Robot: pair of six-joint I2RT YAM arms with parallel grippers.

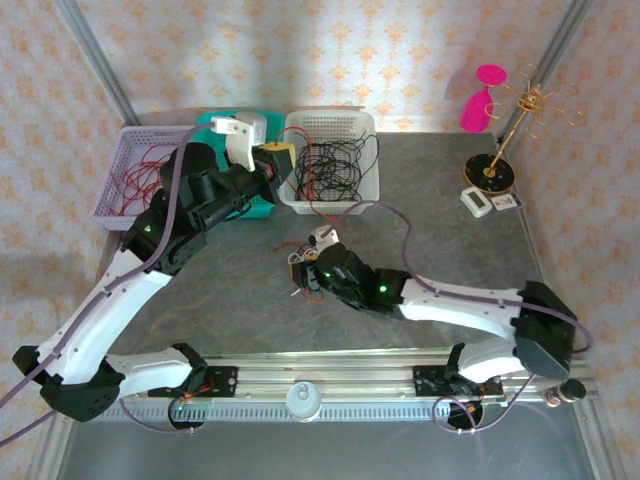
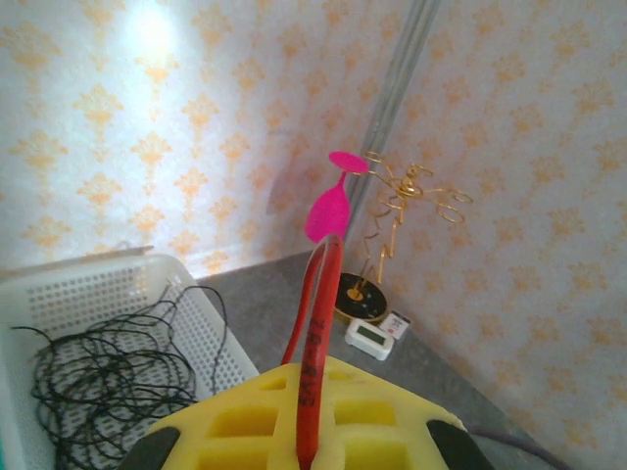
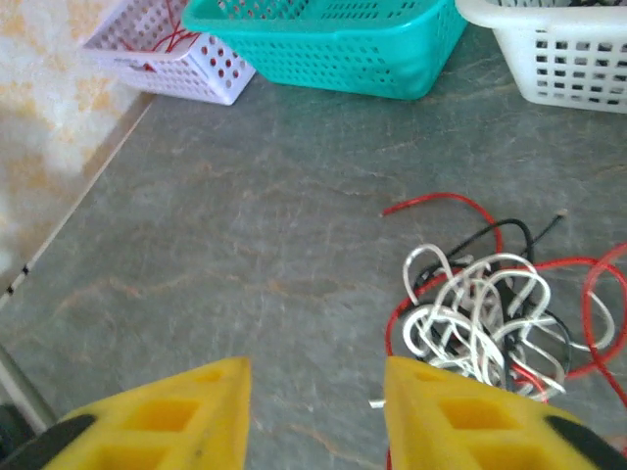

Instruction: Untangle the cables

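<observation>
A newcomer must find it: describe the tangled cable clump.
On the grey table, in front of the white basket, look beside the right gripper. The clump lies loose there, mixing white, red and black cords, unlike the basket's all-black ones.

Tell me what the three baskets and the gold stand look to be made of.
White basket, teal basket and lilac basket: moulded plastic by the look, with even perforated walls and a slight sheen. Gold stand: probably metal wire, going by its thin, curled, shiny gold arms. Whether it is plated or solid cannot be told.
</observation>
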